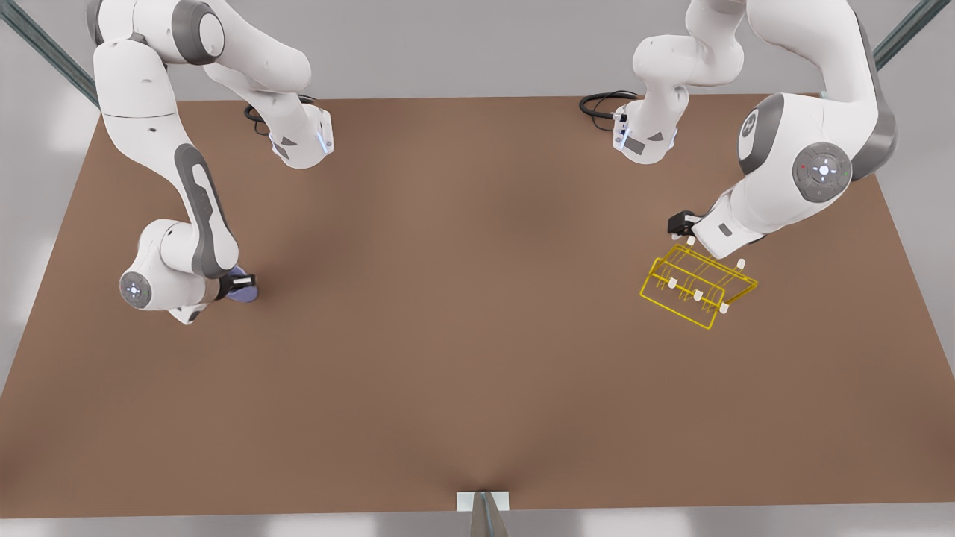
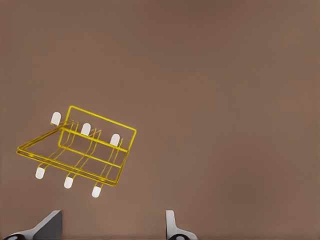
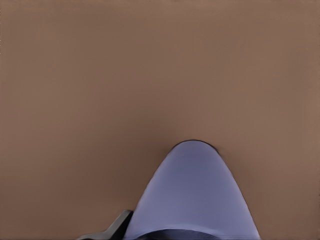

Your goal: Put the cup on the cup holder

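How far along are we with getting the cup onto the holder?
Early. Done: the right tool has closed on the cup at the front view's left. In hand: the left tool, open, sits beside the holder. Left: carrying the cup across the table onto a peg.

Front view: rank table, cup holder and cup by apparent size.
1. table, largest by far
2. cup holder, near the left gripper
3. cup, smallest, though partly hidden in the right gripper
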### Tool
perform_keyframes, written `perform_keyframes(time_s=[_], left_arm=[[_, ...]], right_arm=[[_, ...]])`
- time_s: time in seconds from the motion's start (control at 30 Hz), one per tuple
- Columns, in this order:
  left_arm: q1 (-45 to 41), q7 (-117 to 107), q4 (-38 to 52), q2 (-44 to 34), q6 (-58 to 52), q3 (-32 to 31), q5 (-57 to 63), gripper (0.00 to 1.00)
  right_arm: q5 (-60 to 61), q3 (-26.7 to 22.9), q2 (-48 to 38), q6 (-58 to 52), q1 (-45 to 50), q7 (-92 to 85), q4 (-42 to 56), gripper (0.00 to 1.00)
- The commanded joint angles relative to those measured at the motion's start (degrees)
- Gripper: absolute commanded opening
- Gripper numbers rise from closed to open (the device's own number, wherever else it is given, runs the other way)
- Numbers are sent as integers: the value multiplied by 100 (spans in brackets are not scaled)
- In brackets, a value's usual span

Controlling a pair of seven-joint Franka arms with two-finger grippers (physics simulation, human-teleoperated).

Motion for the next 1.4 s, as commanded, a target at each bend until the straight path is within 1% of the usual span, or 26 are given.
perform_keyframes(time_s=[0.0, 0.1, 0.3, 0.4, 0.43, 0.5, 0.53, 0.6, 0.67, 0.73, 0.77, 0.93, 0.97, 1.07, 1.1, 1.17, 1.2, 1.23, 1.27, 1.3, 1.33, 1.37], left_arm=[[-13, 5, 3, 5, 15, -4, 11, 100], [-13, 5, -6, 5, 15, -4, 3, 100], [-13, 13, 3, 5, 15, -4, 11, 100], [-13, 13, 3, 5, 7, -4, 11, 100], [-13, 13, 3, 5, 15, -4, 11, 100], [-13, 5, -6, 5, 15, -4, 11, 100], [-13, 13, -6, 5, 15, -4, 3, 100], [-13, 5, -6, 5, 15, -4, 3, 100], [-13, 13, -6, 5, 15, -4, 11, 100], [-13, 5, -6, 14, 15, -4, 3, 100], [-13, 5, -6, 5, 15, -4, 3, 100], [-13, 5, 3, 5, 15, 5, 11, 100], [-13, 13, 3, 23, 24, 5, 11, 100], [-13, 5, -6, 23, 24, -4, 11, 100], [-13, 5, -6, 23, 15, -4, 11, 100], [-13, 5, -6, 31, 24, -4, 11, 100], [-13, 13, -6, 31, 24, -4, 11, 100], [-13, 5, -6, 40, 24, -4, 73, 100], [-13, 5, -6, 40, 24, -4, 91, 100], [-13, 5, -6, 49, 24, -4, 91, 100], [-13, 5, -6, 49, 24, -4, 99, 100], [-13, 5, -6, 49, 24, -4, 99, 100]], right_arm=[[-80, 1, 0, 34, 0, 57, 45, 21], [-80, 1, -26, -1, 0, 206, 160, 21], [-71, 89, -184, -616, 61, 575, 669, 21], [-106, 255, -176, -854, 105, 938, 1327, 21], [-80, 590, -158, -915, 87, 979, 1758, 21], [-133, 616, -158, -924, 737, 1533, 2251, 21], [-133, 625, -132, -924, 808, 1920, 2444, 21], [-45, 669, 237, -942, 1072, 2526, 3007, 21], [1106, 678, 598, -854, 1256, 2738, 3297, 21], [1150, 722, 914, -801, 1538, 3362, 3754, 21], [1826, 818, 1002, -529, 1546, 3362, 3754, 21], [3267, 827, 1520, 771, 2390, 3529, 3781, 21], [3638, 827, 1731, 1009, 2557, 3538, 3956, 21], [3866, 827, 2329, 1062, 2935, 3801, 4826, 21], [3866, 1108, 2522, 1440, 2997, 3994, 4976, 21], [3866, 1170, 3137, 1519, 3348, 4311, 5854, 21], [3866, 1179, 3419, 2106, 3647, 4653, 6154, 21], [3858, 1363, 3691, 2758, 3902, 4768, 6285, 21], [3858, 1434, 3955, 2794, 4086, 4803, 6628, 21], [3858, 1512, 4087, 3048, 4236, 4847, 6734, 21], [3858, 1829, 4219, 3171, 4245, 4777, 6769, 21], [3858, 2022, 4464, 3119, 4245, 4716, 7058, 21]])
